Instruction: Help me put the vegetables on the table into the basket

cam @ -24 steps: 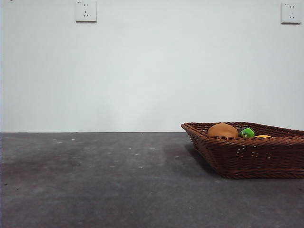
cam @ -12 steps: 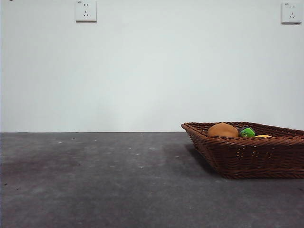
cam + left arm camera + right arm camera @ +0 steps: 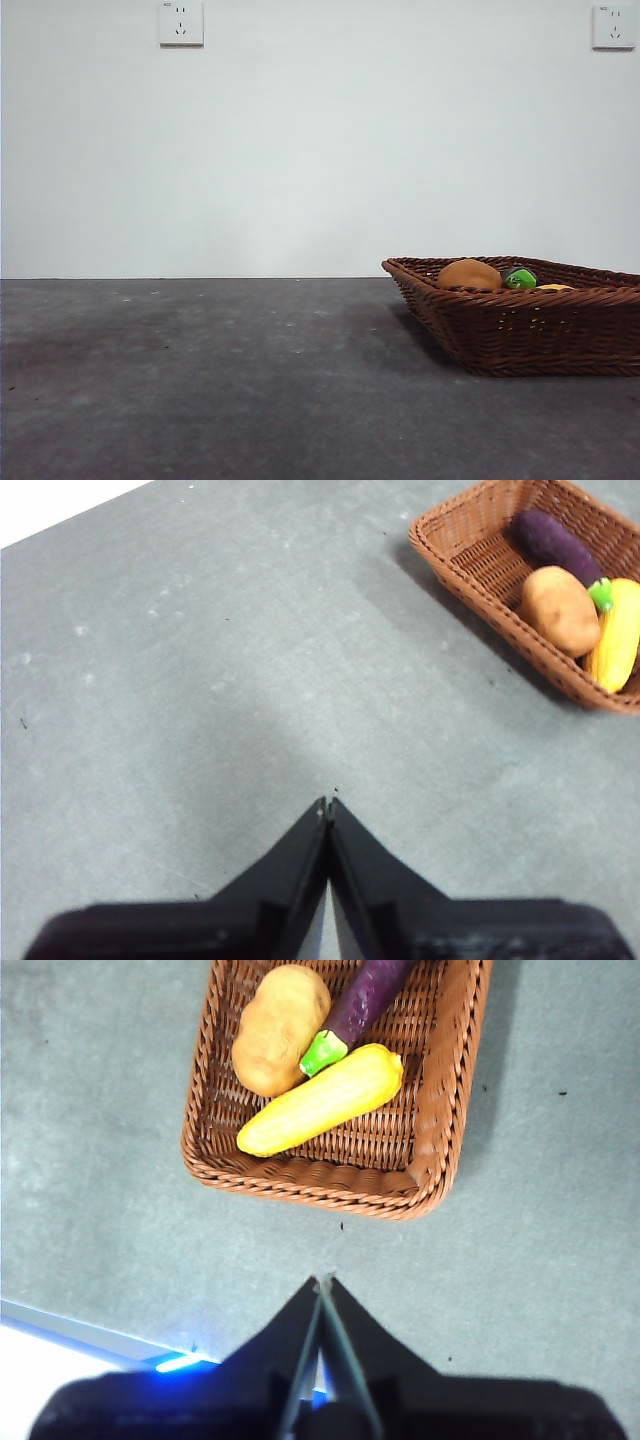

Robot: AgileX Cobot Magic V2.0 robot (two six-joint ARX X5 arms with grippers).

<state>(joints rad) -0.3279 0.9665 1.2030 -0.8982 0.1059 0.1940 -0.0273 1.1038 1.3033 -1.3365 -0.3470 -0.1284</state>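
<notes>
With both pairs of jaws closed and empty, firm bumpy yellow corn cob (image 3: 322,1100), rounded brown potato (image 3: 281,1028) and smooth, likely slippery dark purple eggplant (image 3: 362,1003) are seen inside the stiff brown woven wicker basket (image 3: 437,1110) at the right of the dark grey counter (image 3: 200,380), best gripped mid-body.

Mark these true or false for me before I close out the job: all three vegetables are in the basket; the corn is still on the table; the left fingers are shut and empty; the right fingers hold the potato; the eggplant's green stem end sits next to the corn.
1. All three vegetables lie in the basket. True.
2. The corn lies on the table. False: it lies in the basket.
3. The left gripper has its fingers shut and empty. True.
4. The right gripper holds the potato. False: it is shut on nothing, and the potato is in the basket.
5. The eggplant has its green stem end beside the corn. True.
</notes>
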